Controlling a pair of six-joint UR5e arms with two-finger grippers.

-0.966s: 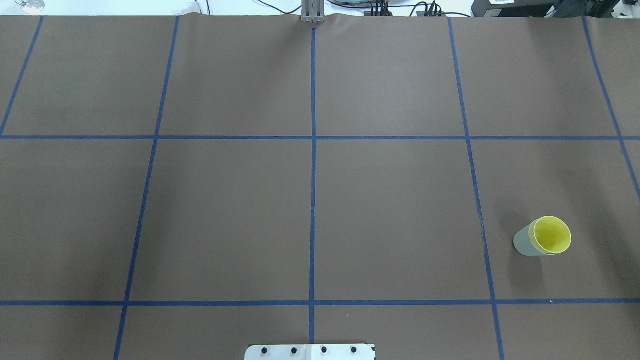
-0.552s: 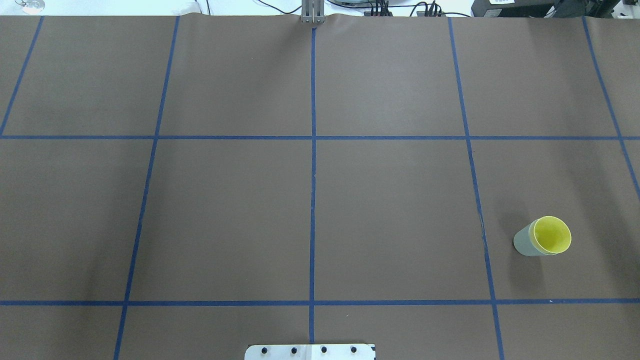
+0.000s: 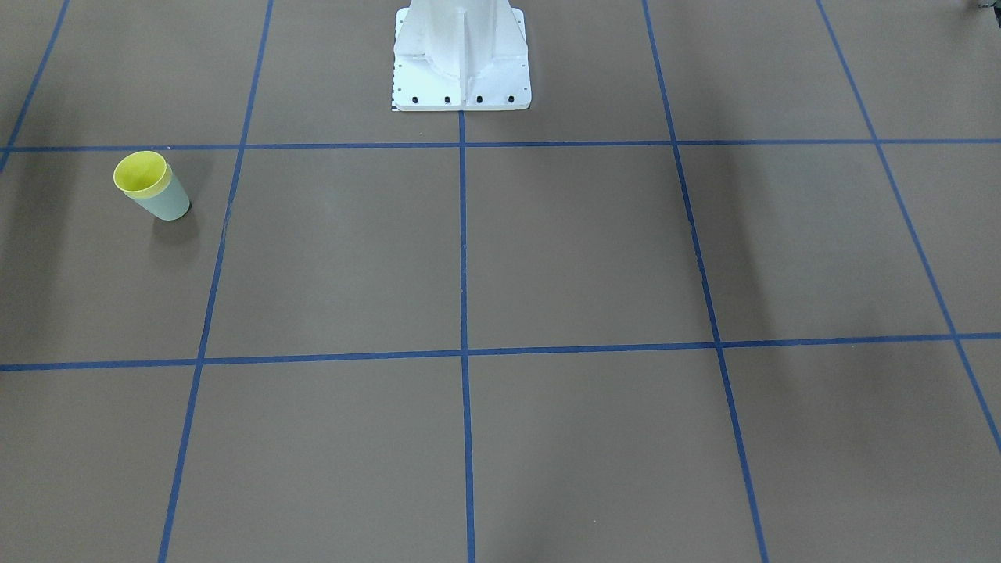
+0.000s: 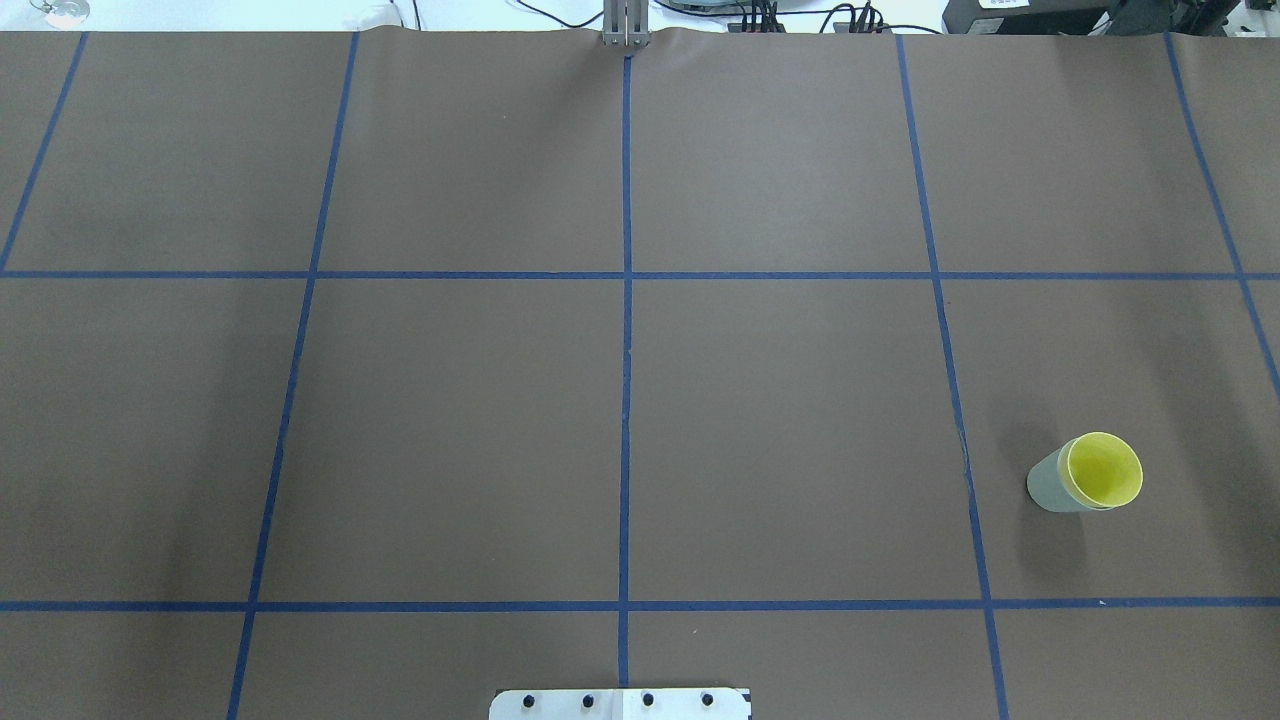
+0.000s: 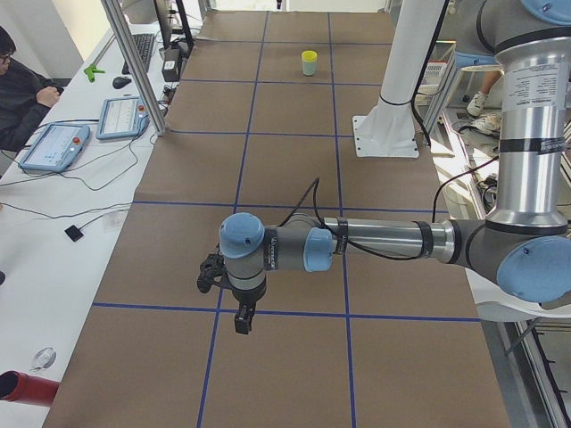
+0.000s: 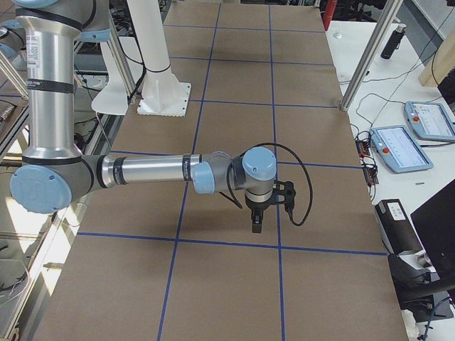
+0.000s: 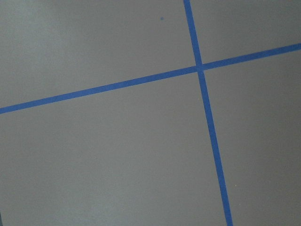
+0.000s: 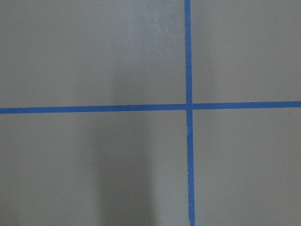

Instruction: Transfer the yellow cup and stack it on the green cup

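Reads as the last step, stacking already done: seeing the yellow cup (image 4: 1103, 470) nested mouth-up inside the green cup (image 4: 1042, 488), with only a yellow rim band showing above the green wall. Finding the pair upright on the worktop (image 4: 780, 400), well off to the robot's right of the white base (image 3: 461, 78) and a little forward of it, inside one square of the blue tape grid (image 4: 626, 400). Touching neither cup with anything. Spotting the left gripper (image 5: 242, 326) only in a side view, hung fingers-down over bare worktop forward and to the left of the base, no cup on it; can't tell open or closed from there. Same for the right gripper (image 6: 256, 227): forward and to the right of the base, fingers down, no cup on it, can't tell whether open or closed. Getting only brown worktop and tape crossings from both wrist views. Judging the stack seated, though can't confirm full depth. For the next move, needs no new grasp: just park both arms, routing the right one with care on the base's right side, since probably dealing with light cups, easy to tip.
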